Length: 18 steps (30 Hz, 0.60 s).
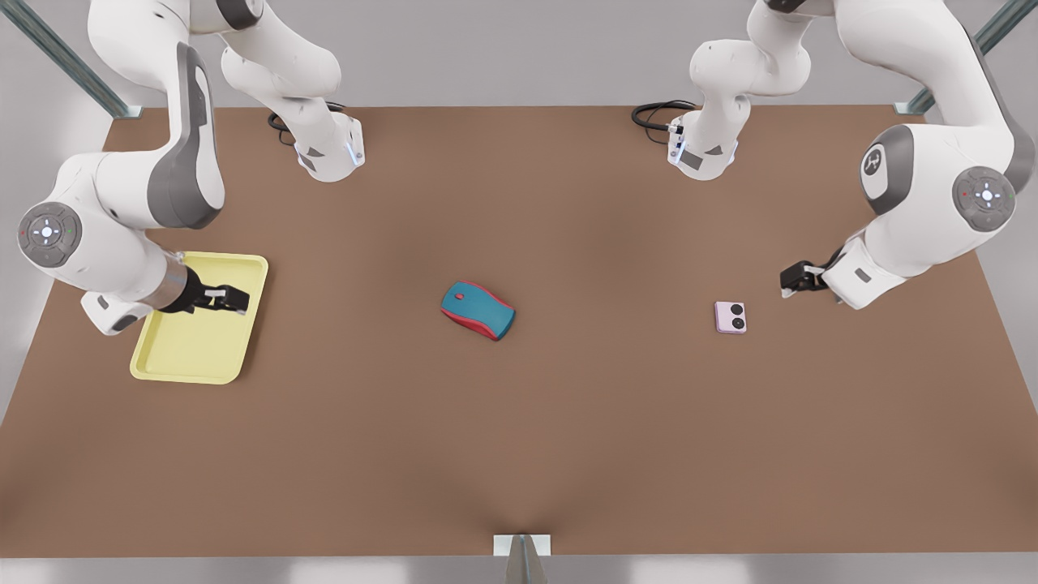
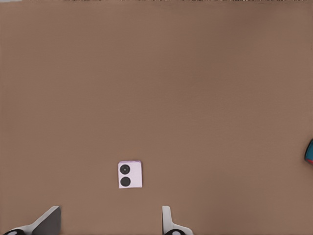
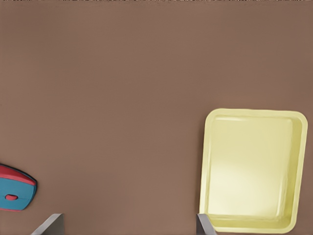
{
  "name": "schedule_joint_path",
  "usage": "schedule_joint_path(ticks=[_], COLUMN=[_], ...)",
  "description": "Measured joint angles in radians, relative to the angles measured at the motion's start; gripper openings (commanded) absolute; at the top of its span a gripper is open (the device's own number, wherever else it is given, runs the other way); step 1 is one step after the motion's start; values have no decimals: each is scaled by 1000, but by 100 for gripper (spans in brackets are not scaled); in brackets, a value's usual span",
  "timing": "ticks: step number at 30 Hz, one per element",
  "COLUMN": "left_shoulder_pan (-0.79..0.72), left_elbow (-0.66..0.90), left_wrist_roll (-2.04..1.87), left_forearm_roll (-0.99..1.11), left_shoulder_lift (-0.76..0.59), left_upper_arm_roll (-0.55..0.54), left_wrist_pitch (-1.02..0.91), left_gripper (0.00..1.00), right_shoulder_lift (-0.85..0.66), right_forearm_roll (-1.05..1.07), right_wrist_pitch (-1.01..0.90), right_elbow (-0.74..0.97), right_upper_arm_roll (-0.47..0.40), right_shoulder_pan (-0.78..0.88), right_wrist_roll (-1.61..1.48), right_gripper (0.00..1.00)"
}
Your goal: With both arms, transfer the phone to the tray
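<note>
Your phone lies flat on the brown worktop toward the front view's right, well apart from the yellow tray at the front view's left. Your left tool hovers near the phone with its fingers spread wide, grasping nothing. Your right tool hangs above the tray, released as well. A teal-and-red mouse sits between phone and tray

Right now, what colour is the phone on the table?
Pale pink, with two dark circles; the phone shows best in the left wrist view.
</note>
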Motion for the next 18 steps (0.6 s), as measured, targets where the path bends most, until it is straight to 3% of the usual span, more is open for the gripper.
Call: schedule_joint_path(ticks=[2,11,18], left_shoulder_pan=[-1,20,42], left_elbow=[-6,-461,-568], left_wrist_roll=[4,18,28], left_forearm_roll=[0,-7,-9], left_shoulder_lift=[2,98,203], left_upper_arm_roll=[0,-3,-3], left_wrist_pitch=[6,290,566], left_gripper=[100,100,100], right_shoulder_lift=[1,3,-28], right_forearm_roll=[0,3,6], right_wrist_pitch=[8,29,67], right_elbow=[0,-1,-44], right_upper_arm_roll=[0,0,2], right_shoulder_pan=[0,-2,-1], right_wrist_roll=[5,21,25], right_gripper=[100,100,100])
